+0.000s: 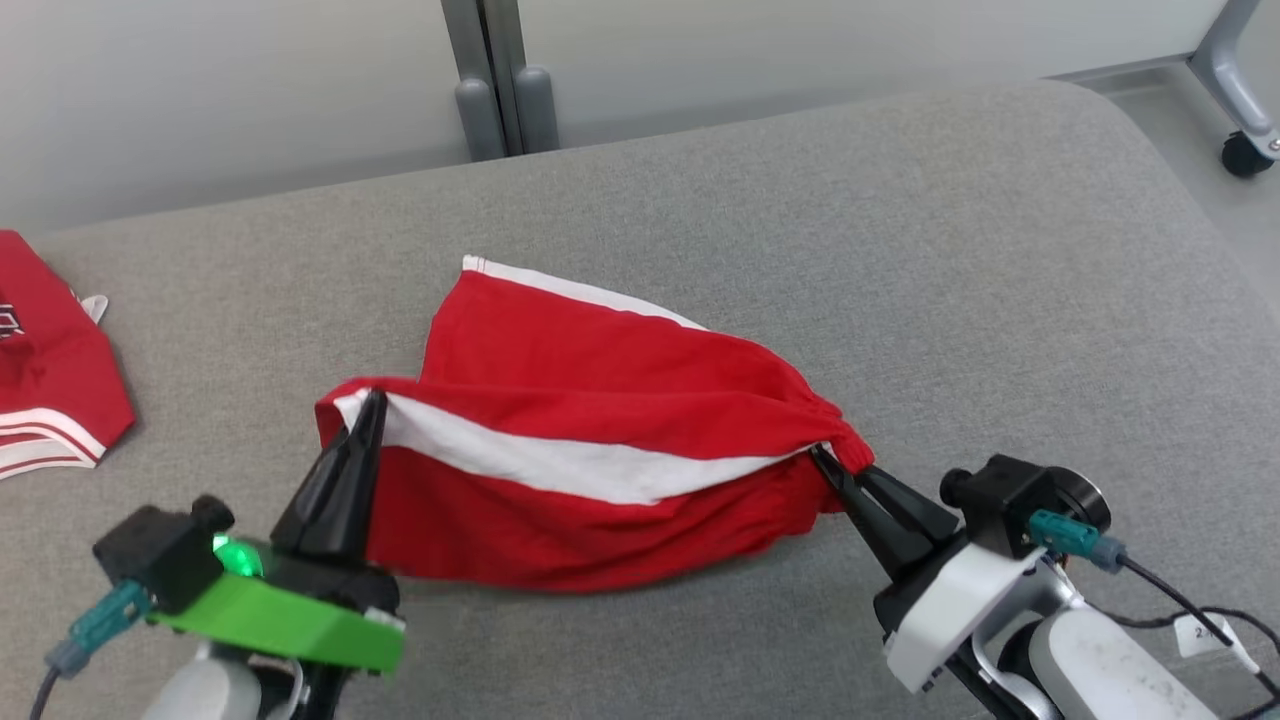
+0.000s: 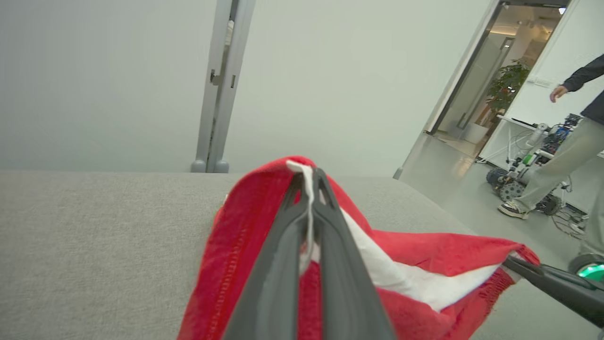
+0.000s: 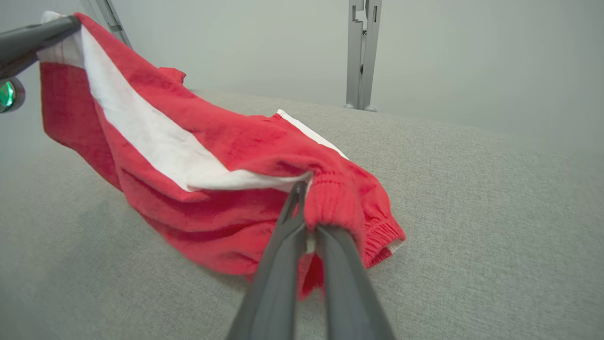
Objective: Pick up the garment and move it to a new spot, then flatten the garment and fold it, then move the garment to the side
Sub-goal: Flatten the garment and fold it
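A red garment point(image 1: 560, 370) with a broad white band lies stretched across the middle of the grey fabric-covered worktop point(image 1: 900, 250), held up along its near edge by both arms. The left claw point(image 1: 372, 400) is closed on the garment's left corner, pinching the white band between its dark fingers; in the left wrist view the cloth point(image 2: 424, 255) drapes over both sides of the closed fingers point(image 2: 283, 264) and a strip of white runs between them. The right claw point(image 1: 822, 460) is closed on the gathered red waistband at the garment's right end, and the right wrist view shows the elastic edge point(image 3: 339, 198) bunched over the fingertips point(image 3: 295, 203). The near edge hangs taut between the two claws, while the far part, with a thin white hem, rests flat on the worktop. A second red garment with white stripes point(image 1: 50, 380) lies well apart at the far left edge. A grey post point(image 1: 505, 80) stands beyond the worktop against the pale wall. In the left wrist view a person point(image 2: 561, 156) walks at the far right.
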`<state>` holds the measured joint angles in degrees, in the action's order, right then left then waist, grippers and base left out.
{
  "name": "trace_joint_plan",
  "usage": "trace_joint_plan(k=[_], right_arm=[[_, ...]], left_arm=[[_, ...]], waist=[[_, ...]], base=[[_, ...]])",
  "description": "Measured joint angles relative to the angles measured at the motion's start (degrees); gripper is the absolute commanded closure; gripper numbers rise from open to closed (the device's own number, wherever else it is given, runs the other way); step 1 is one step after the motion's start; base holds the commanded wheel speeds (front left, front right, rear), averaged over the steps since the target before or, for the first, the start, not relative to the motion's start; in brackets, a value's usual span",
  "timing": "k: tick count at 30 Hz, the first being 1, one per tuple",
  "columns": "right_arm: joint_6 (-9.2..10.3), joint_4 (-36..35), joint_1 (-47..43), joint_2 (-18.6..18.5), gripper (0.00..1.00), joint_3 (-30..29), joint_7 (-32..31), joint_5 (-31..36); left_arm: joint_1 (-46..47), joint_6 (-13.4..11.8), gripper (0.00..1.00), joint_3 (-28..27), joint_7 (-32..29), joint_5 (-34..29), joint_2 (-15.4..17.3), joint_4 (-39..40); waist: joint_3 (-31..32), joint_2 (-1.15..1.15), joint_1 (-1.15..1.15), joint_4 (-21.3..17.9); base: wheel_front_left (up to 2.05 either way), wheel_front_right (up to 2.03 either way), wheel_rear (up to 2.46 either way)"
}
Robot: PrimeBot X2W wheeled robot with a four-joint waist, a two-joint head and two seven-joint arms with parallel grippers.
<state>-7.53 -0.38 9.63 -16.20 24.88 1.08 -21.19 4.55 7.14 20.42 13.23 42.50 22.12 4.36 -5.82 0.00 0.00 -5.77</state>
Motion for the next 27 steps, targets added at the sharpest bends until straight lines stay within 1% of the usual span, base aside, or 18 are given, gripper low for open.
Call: trace_joint_plan(k=[3, 6, 11, 13, 16, 20, 27], right_arm=[[0.0, 2.97, 3.48, 0.43, 1.0, 0.38, 0.4, -1.21], [0.0, 6.51, 6.67, 1.25, 1.0, 0.26, 0.41, -3.0], [0.0, 11.7, 11.87, 2.11, 1.0, 0.48, 1.67, -4.57], [0.0, 13.8, 13.96, 2.48, 1.0, 0.77, 2.44, -5.02], [0.01, 16.56, 16.36, 2.77, 1.0, 1.19, 3.54, -5.43], [0.01, 19.65, 19.52, 3.2, 1.0, 2.23, 4.74, -5.73], [0.01, 24.18, 23.52, 3.94, 1.0, 3.46, 7.1, -6.5]], left_arm=[[7.1, 0.15, 1.0, 1.96, 0.36, -0.11, 0.07, -5.08], [14.86, 0.18, 1.0, 5.26, 0.75, 0.14, 0.11, -10.21], [24.99, 0.19, 1.0, 9.94, 1.24, 1.07, 0.12, -19.27], [28.52, 0.19, 1.0, 11.46, 1.46, 2.0, -0.4, -23.2], [32.73, 0.2, 1.0, 13.9, 1.54, 3.27, -1.4, -28.32], [37.37, 0.2, 1.0, 16.74, 1.71, 4.08, -1.57, -34.06], [44.0, 0.2, 1.0, 19.57, 1.8, 5.2, -2.07, -43.88]], waist=[[-1.89, 0.0, 0.0, -0.16], [-4.19, 0.0, 0.0, -0.43], [-8.05, 0.0, 0.0, -1.1], [-9.7, 0.0, 0.0, -1.5], [-11.89, 0.0, 0.0, -2.08], [-14.34, 0.0, 0.0, -2.9], [-17.29, 0.0, 0.0, -4.4]], base=[[0.0, 0.0, 0.0], [0.0, 0.0, 0.0], [0.0, 0.0, 0.0], [0.0, 0.0, 0.0], [0.0, 0.0, 0.0], [0.0, 0.0, 0.0], [0.0, 0.0, 0.0]])
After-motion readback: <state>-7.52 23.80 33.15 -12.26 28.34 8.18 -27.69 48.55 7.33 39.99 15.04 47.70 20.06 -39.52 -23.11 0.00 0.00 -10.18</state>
